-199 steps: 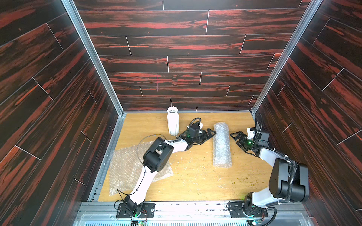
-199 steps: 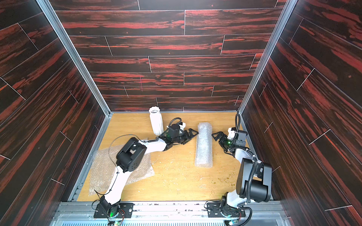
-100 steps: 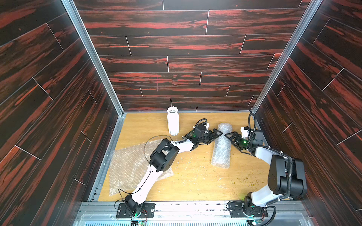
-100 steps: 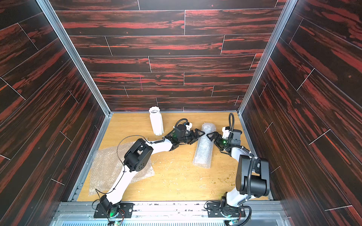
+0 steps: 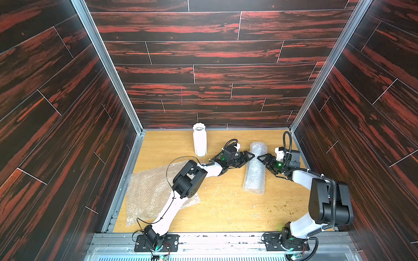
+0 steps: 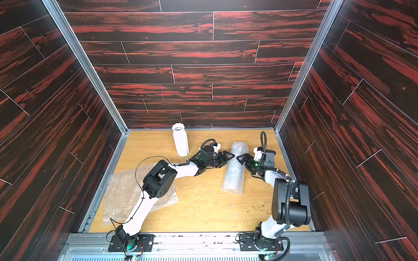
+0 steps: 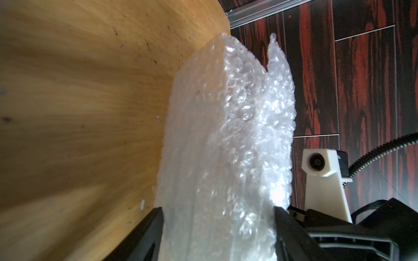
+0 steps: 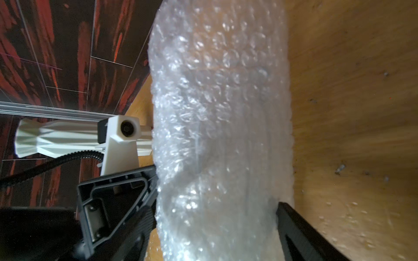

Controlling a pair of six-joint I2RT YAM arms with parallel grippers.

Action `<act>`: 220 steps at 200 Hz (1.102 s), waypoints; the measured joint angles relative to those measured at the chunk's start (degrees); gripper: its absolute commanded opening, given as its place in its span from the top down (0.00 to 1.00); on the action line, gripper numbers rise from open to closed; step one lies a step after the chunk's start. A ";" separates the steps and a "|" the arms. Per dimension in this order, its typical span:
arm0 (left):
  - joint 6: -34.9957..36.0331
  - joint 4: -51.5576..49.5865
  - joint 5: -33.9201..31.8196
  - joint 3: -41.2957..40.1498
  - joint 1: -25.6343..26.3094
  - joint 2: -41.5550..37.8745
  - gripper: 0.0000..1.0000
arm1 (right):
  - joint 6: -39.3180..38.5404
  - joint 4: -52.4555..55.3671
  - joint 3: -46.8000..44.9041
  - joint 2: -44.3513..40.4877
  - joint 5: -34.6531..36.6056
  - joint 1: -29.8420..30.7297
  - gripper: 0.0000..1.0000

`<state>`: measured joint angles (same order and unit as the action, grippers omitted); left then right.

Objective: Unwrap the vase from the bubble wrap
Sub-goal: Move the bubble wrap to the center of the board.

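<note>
A long roll of bubble wrap (image 5: 254,178) (image 6: 234,178) lies on the wooden table, and whatever is inside it is hidden. My left gripper (image 5: 250,157) (image 6: 229,156) reaches in from the left at the roll's far half. In the left wrist view its fingers are on both sides of the roll (image 7: 226,135), but the left gripper (image 7: 217,210) is still closing on it. My right gripper (image 5: 262,157) (image 6: 240,158) comes in from the right, opposite the left one. It (image 8: 217,208) is also still closing on the roll (image 8: 219,90). A white ribbed vase (image 5: 199,142) (image 6: 180,142) (image 8: 56,140) stands upright, bare, at the back.
A flat sheet of bubble wrap (image 5: 149,192) (image 6: 122,194) lies at the front left, partly under my left arm. Small crumbs dot the table (image 5: 226,210). Dark wood-patterned walls close in the back and both sides.
Both grippers have moved inward from either side onto the roll and their jaws have narrowed around it. The roll's far end has shifted slightly.
</note>
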<state>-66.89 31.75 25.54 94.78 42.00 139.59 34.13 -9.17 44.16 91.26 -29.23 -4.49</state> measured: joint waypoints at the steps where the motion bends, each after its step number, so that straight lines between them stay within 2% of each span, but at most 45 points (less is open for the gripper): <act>1: 0.00 0.02 -0.02 -0.09 0.00 -0.07 0.23 | 0.04 -0.02 -0.04 0.00 0.09 0.02 0.19; 40: -0.33 3.41 -0.79 -6.14 0.46 -2.91 0.27 | 0.90 -2.01 -2.38 -0.39 0.98 1.01 0.32; 64: -0.39 5.22 -1.66 -11.23 0.79 -5.86 0.28 | 1.16 -2.67 -3.91 -2.14 1.29 2.10 0.34; 128: 2.01 3.41 -5.42 -28.26 2.36 -19.39 0.29 | 3.82 -1.53 -10.27 -9.99 3.91 9.84 0.35; 164: 4.35 -1.88 -7.48 -38.12 4.07 -29.51 0.28 | 7.15 -1.36 -16.52 -17.49 4.48 15.72 0.35; 197: 7.45 -8.24 -7.87 -43.28 5.62 -36.94 0.26 | 7.45 3.17 -19.08 -24.26 3.54 17.31 0.33; 220: 8.96 -11.82 -7.98 -45.92 5.92 -41.33 0.19 | 4.90 9.51 -16.59 -28.63 4.50 17.35 0.25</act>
<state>-57.93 19.92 17.56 48.86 47.92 98.26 39.03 0.34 27.57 62.63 -24.73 12.86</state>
